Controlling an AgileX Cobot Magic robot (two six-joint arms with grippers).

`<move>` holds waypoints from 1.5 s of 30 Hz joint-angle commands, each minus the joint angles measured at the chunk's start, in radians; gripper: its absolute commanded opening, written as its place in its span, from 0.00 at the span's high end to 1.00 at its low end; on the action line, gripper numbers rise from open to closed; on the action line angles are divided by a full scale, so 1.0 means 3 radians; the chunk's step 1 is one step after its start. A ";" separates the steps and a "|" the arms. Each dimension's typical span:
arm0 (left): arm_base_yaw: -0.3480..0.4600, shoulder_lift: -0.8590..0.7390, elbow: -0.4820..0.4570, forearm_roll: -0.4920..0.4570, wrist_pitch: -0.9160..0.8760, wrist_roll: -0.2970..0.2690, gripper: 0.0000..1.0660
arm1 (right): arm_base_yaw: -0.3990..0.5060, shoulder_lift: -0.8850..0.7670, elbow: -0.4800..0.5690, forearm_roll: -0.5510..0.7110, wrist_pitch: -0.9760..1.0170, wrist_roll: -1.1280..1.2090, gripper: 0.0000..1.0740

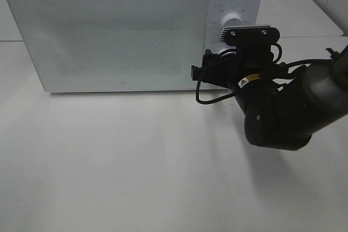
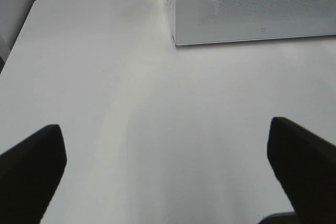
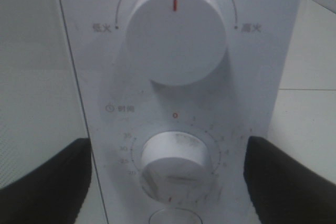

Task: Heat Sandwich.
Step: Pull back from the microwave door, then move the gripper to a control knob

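Microwave [image 1: 109, 31] — white, closed, right fingers [image 3: 47, 182] flanking timer dial [image 3: 176, 163]

I see a white table [image 1: 136, 177]; at my twelve o'clock a white microwave [image 1: 109, 31] stands on it, door shut.

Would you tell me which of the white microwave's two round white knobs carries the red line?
The larger, upper white knob; the smaller, scuffed lower knob shows none.
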 commanded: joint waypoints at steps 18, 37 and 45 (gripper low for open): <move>0.0007 -0.0087 0.0010 -0.0027 -0.0050 0.0003 0.03 | -0.0073 0.0147 -0.0150 0.0000 0.0007 0.0050 0.39; 0.0007 -0.0087 0.0010 -0.0027 -0.0050 0.0003 0.03 | -0.0073 0.0147 -0.0150 0.0013 0.0010 0.0047 0.91; 0.0007 -0.0087 0.0010 -0.0027 -0.0050 0.0003 0.03 | -0.0073 0.0147 -0.0150 0.0027 -0.0013 0.0170 0.91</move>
